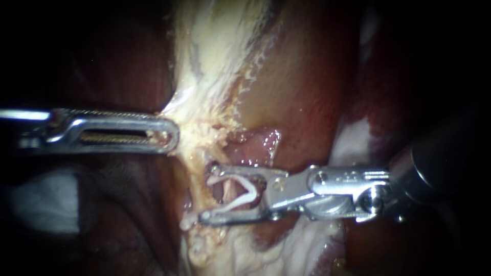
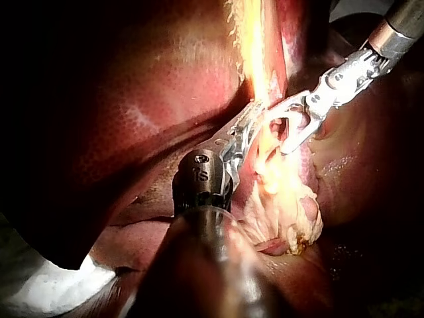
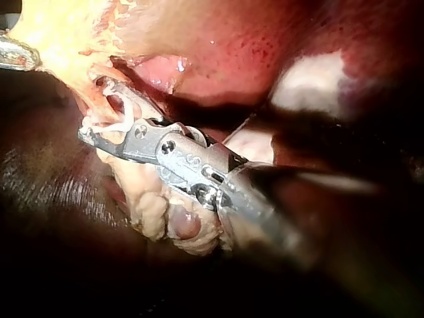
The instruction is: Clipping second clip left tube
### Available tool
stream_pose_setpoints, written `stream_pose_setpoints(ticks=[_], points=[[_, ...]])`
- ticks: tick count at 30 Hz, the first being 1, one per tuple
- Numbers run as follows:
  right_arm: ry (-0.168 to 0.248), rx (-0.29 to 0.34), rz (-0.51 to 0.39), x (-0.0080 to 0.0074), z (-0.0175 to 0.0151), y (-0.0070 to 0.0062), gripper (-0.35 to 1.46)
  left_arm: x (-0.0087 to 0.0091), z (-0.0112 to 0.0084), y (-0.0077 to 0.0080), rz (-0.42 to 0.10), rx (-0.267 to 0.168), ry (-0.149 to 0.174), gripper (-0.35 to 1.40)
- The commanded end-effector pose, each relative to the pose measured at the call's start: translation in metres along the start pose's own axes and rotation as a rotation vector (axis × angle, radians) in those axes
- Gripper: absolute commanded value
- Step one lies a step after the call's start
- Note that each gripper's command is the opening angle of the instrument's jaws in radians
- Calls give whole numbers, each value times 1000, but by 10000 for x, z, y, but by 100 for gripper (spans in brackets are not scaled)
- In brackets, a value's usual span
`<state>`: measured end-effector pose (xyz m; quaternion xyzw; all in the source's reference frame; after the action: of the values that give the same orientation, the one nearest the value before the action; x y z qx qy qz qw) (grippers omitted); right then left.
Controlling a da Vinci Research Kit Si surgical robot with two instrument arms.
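Here the hand of our right instrument [image 1: 207, 193] stands spread, cradling the open clip [image 1: 249, 190] astride the tube [image 1: 219, 190], which runs crosswise between the clip's legs. Our left instrument [image 1: 174, 135], well beside it, pinches pale tissue [image 1: 204, 102].

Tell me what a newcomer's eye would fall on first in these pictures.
First comes the right instrument, low in the middle of the endoscope view. Its jaws hold an open white clip that seems to straddle a strand of tissue. Next is the left instrument, coming in level from the left, with its jaws shut on the edge of the pale tissue that runs up the middle.
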<state>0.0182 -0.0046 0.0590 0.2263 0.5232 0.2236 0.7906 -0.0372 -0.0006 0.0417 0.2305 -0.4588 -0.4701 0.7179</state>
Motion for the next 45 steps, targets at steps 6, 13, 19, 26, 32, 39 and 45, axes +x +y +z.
stream_pose_setpoints(ticks=[6,13,19,26,32,39,45], points=[[-12,-5,-1,-8,10,7,60,0,-1,-6,-2,-2,-1,-35],[-11,49,16,-12,17,4,60,-1,0,-9,-3,-3,-1,-35],[34,191,89,-9,12,-7,60,-1,0,-6,-2,-2,-1,-35],[62,294,136,-6,11,-14,60,-1,1,-5,-2,-2,-1,-35],[60,306,141,-7,18,-15,59,-2,4,1,-8,-1,-1,-35],[61,324,140,-10,39,-19,59,-2,7,1,-8,-2,-1,-35],[63,328,140,-11,53,-21,56,-2,9,0,-8,-3,-2,-35]])
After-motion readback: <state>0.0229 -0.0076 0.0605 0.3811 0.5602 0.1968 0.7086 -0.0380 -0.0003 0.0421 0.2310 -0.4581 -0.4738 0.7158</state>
